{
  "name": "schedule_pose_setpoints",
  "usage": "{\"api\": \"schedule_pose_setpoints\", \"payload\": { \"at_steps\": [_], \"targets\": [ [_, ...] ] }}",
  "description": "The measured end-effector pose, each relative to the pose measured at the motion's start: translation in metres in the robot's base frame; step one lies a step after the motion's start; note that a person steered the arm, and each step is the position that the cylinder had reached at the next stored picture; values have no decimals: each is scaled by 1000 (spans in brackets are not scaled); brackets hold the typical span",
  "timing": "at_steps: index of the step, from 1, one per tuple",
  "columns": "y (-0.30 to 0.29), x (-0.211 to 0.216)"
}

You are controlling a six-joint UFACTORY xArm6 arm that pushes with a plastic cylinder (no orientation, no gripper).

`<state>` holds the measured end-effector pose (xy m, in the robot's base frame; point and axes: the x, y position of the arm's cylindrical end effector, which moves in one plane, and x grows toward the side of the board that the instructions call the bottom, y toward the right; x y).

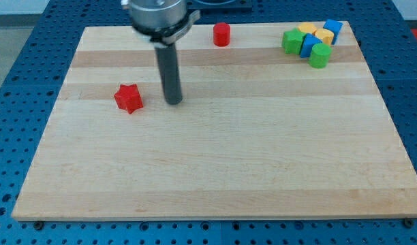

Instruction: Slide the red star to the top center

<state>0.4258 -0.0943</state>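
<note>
The red star (129, 98) lies on the wooden board (215, 170) at the view's left, in the upper half. My tip (174, 102) rests on the board just to the right of the star, a small gap apart and not touching it. The dark rod rises from the tip to the arm's head at the view's top.
A red cylinder (222, 34) stands near the top edge, right of centre. At the top right sits a tight cluster: a green star-like block (291, 41), a green cylinder (319, 56), two blue blocks (332, 30) and yellow blocks (308, 28).
</note>
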Motion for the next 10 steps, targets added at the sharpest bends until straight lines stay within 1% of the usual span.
{"api": "schedule_pose_setpoints", "payload": {
  "at_steps": [1, 2, 3, 5, 6, 8, 10],
  "targets": [
    [-39, 35],
    [-78, 45],
    [-92, 36],
    [-83, 4],
    [-69, -16],
    [-47, -69],
    [-13, -109]
  ]
}}
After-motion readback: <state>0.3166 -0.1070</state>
